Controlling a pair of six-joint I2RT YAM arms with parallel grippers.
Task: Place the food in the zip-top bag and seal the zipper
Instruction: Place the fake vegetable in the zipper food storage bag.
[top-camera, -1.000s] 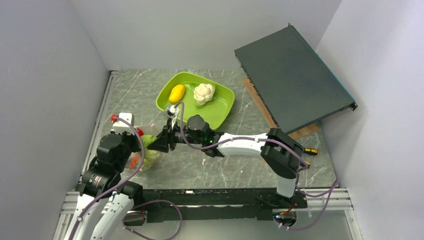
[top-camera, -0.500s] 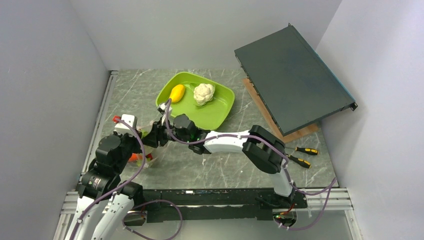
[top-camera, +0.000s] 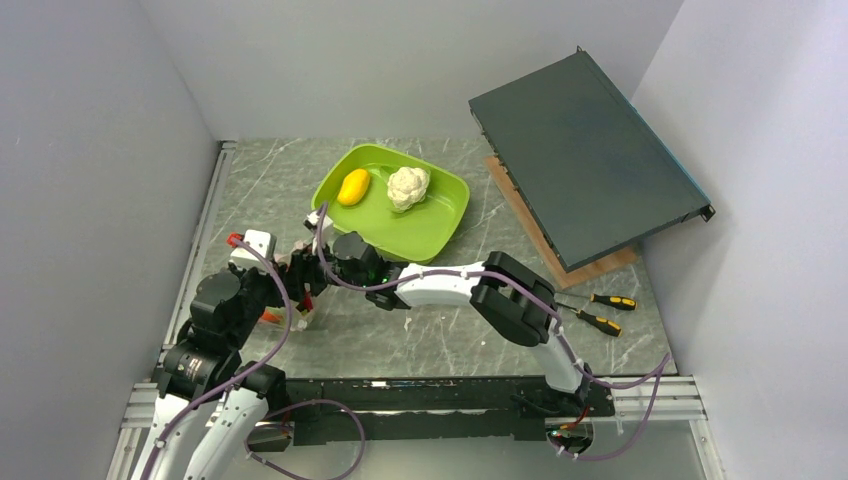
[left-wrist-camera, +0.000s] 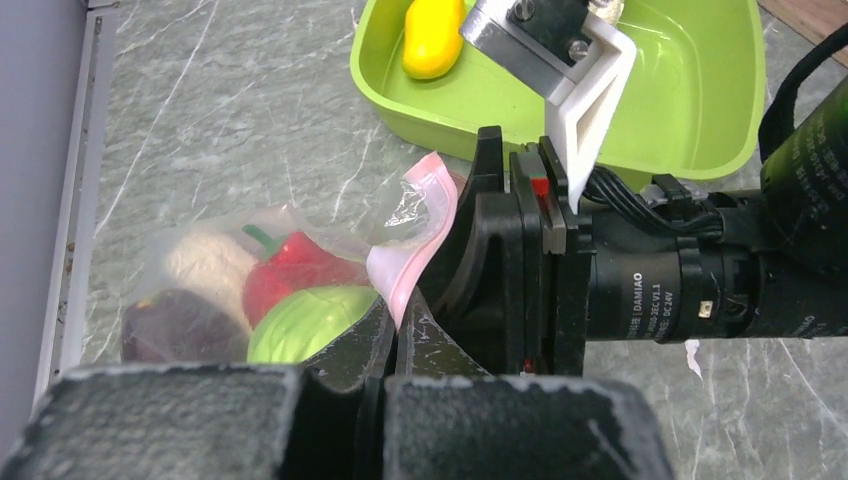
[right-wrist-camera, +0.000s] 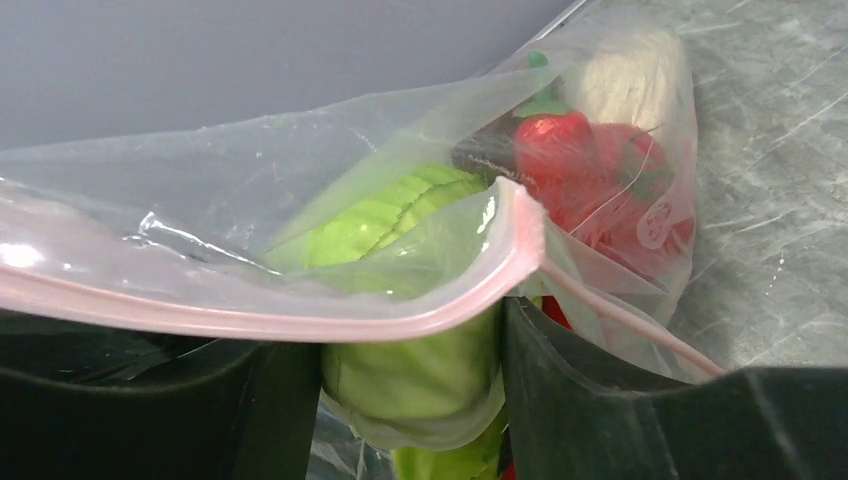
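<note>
Both fingers of the left gripper (left-wrist-camera: 394, 332) pinched the zip-top bag (left-wrist-camera: 418, 205) by its pink edge. The right gripper (right-wrist-camera: 410, 345) had its fingers apart around the green cabbage (right-wrist-camera: 385, 225) inside it, grip unclear.

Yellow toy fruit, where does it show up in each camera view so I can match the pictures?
Top external: yellow toy fruit lies in the left part of the green tray, upper middle.
Left wrist: yellow toy fruit at top centre, in the green tray.
Right wrist: not in view.
Shared landmark: the green tray, in both those views.
</note>
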